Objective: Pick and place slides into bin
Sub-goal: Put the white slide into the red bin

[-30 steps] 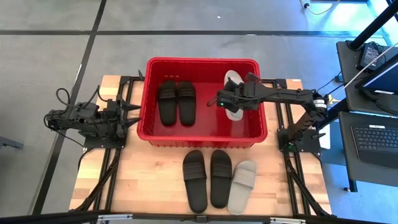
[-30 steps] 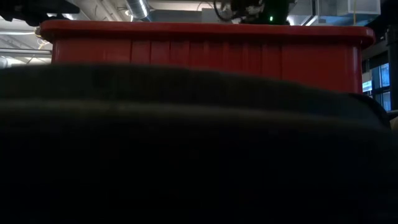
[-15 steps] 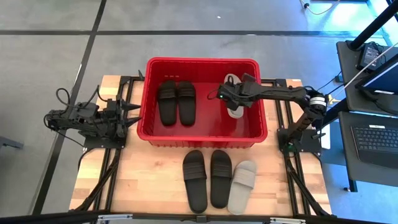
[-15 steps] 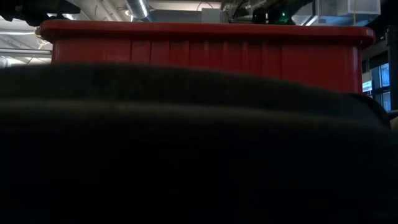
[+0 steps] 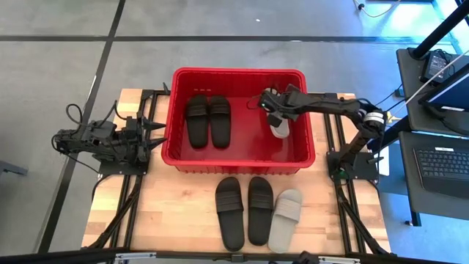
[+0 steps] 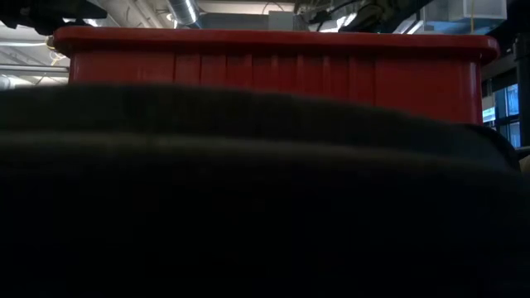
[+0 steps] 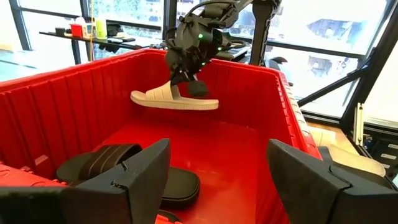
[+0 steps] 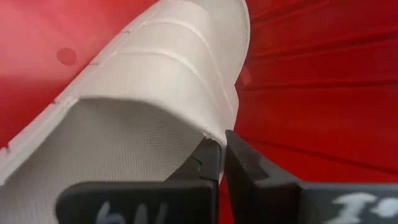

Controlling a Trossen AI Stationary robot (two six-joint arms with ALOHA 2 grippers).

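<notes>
While the left gripper [image 7: 214, 180] waits with its jaws spread apart at the left edge of the table, just outside the red bin [image 5: 238, 75], the right gripper [image 5: 272, 108] reaches over the bin's right half with its jaws clamped on the strap edge of a beige slide [image 7: 175, 99]. That slide hangs in the air above the bin floor, roughly level, touching neither the floor nor the walls as seen from the left wrist. From above, its lower part [image 5: 281, 130] shows below the gripper and a bit of its upper end above it, near the right wall. The right wrist view shows the ribbed strap [image 8: 158, 74] close up, with the two dark fingers [image 8: 239, 165] pinching its rim against the red interior.

Two black slides [image 5: 207, 119] lie side by side on the bin floor in its left half, soles down, well apart from the held one; the left wrist view shows them [image 7: 121, 168] just beyond the left gripper's fingers.

On the wooden table [image 5: 168, 209] in front of the bin three more slides lie in a row: two black ones [image 5: 245, 210] and a second beige slide [image 5: 285, 219] at the right, close together. The low view is filled by a dark shape close to the lens, with the bin's front wall [image 6: 273, 70] above it
</notes>
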